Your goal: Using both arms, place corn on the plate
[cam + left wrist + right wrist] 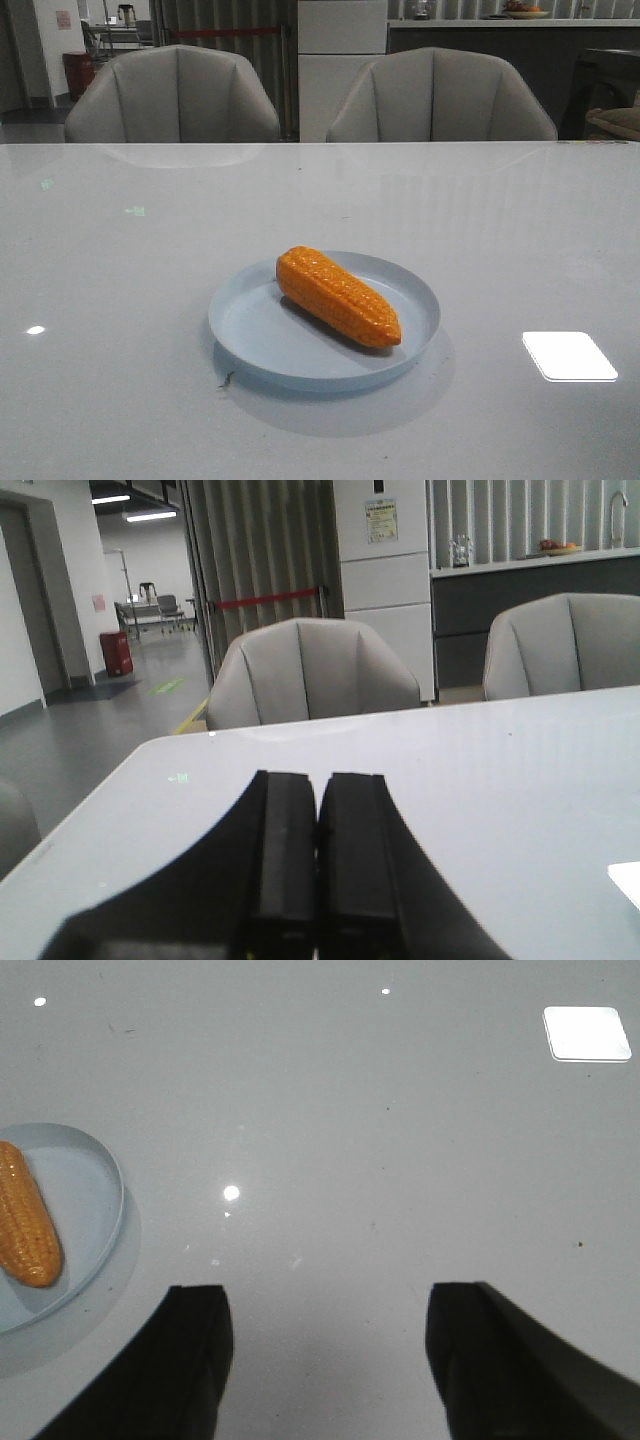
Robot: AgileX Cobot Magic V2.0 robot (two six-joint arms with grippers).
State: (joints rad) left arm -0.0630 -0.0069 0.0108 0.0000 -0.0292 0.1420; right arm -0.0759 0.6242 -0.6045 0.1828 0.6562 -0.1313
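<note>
With corn [338,297] lying flat inside plate [232,325], diagonal across it, blunt tip toward the near right rim and fat end toward the far left. Whole cob within the rim, none hanging over. Plate resting on table [120,250], roughly centre, nothing else close by but a bright reflected patch [569,355] off to the right.

Neither arm visible from the front. Left gripper [318,870] with fingers pressed together, no gap between the pads, nothing held; pointed out level across the table toward the chairs [312,672], corn and plate out of its sight. Right gripper [325,1350] spread wide, bare table showing between its two fingers [195,1355], nothing held; looking down with plate [112,1175] and corn [25,1218] off to one side, well apart from the fingertips.

Judged from this: placing step seems done, corn settled and released, both grippers clear of it. Step in hand looks like the retreat or the rest after it. Little left to call for next: keeping both arms away from the plate, no sweeping low across the rim, since a shallow light plate would likely slide on this glossy top and a round cob could roll. If any correction were wanted, none apparent — cob sits steady, well inside the rim. Best guess: task essentially complete.
</note>
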